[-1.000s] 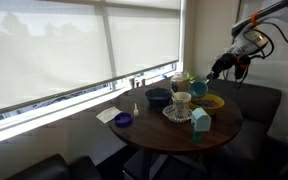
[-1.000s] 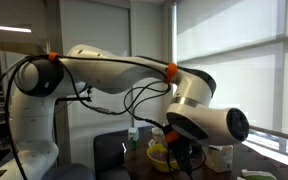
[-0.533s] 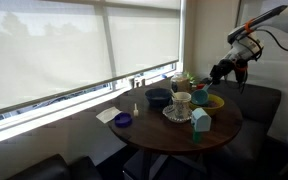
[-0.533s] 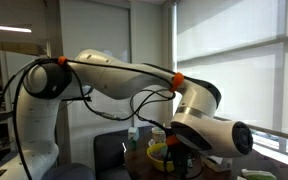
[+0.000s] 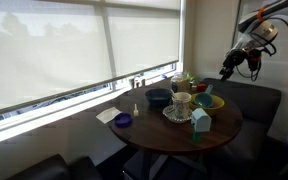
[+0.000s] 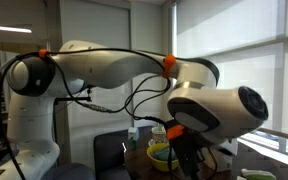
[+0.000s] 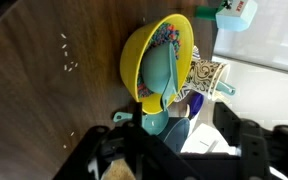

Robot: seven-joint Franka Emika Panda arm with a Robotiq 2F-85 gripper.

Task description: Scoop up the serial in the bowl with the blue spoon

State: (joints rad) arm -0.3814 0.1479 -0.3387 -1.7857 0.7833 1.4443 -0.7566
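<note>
Seen from the wrist, bare dark wooden surface (image 7: 44, 90) fills the left. Right of it sits the yellow bowl (image 7: 132, 60), with the blue spoon (image 7: 158, 68) lying inside and its handle crossing the rim. Along the bottom edge the blurred dark pincer (image 7: 174, 152) looks spread wide, gripping nothing, well apart from both.

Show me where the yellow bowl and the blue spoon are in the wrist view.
yellow bowl (image 7: 133, 62), wrist view, on the bare inner wall.
blue spoon (image 7: 156, 68), wrist view, on its scoop, lying inside the bowl.
</note>
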